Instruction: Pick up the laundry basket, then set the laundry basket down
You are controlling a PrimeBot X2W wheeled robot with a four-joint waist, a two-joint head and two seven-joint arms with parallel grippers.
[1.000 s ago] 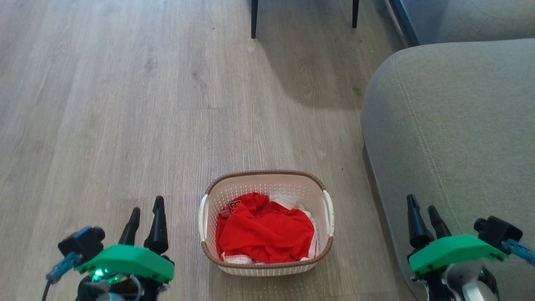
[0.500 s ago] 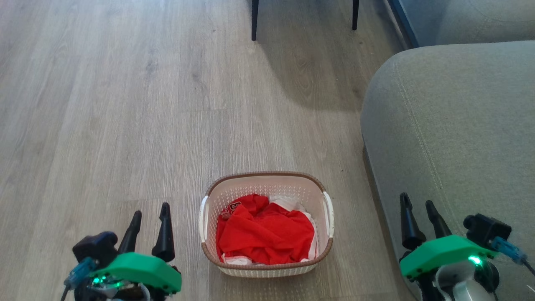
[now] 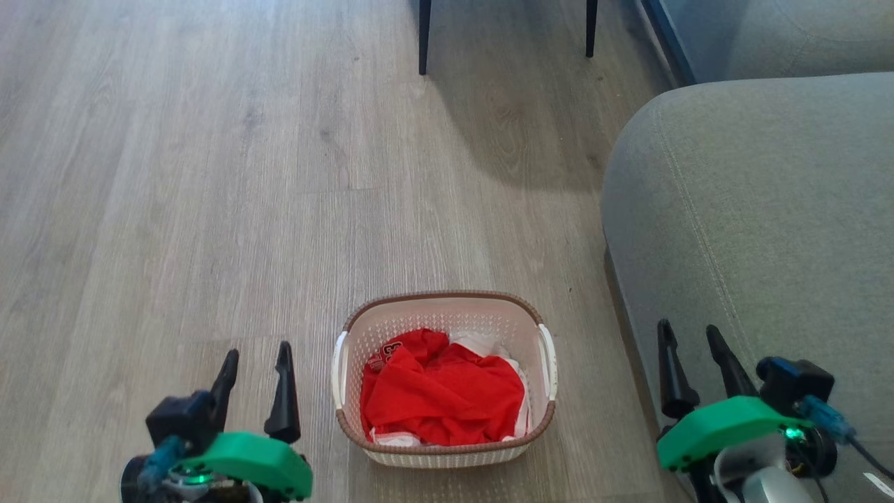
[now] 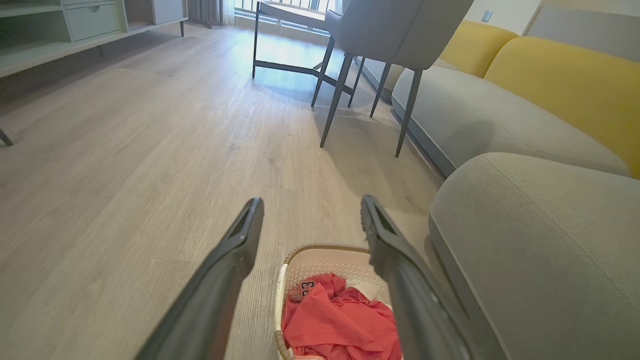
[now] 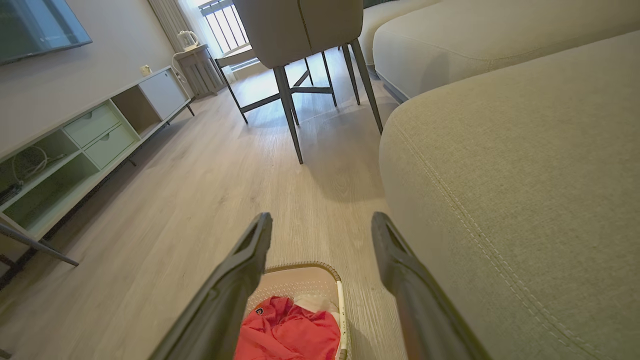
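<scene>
1. Laundry basket (image 3: 433,321): lower centre of head view, resting on the wood floor (image 3: 209,175), just beside the grey sofa (image 3: 754,209). A red garment (image 3: 440,391) lies inside. Not yet lifted.
2. Left hand (image 3: 257,353): lower left of frame, spread wide and empty. It sits near but apart from the basket's L handle (image 3: 338,370).
3. Right hand (image 3: 688,328): lower right, in front of the sofa edge, likewise wide and empty. It is well apart from the R handle (image 3: 549,363).
4. Change vs. 1 s ago: we see both hands shifted inward toward frame centre, each still fully open. The whole view also slid down a little, i.e. the camera moved. The basket seems unmoved on the floor.
5. Meaning: we judge this the approach phase. No contact yet, so pickup and set-down both remain.
</scene>
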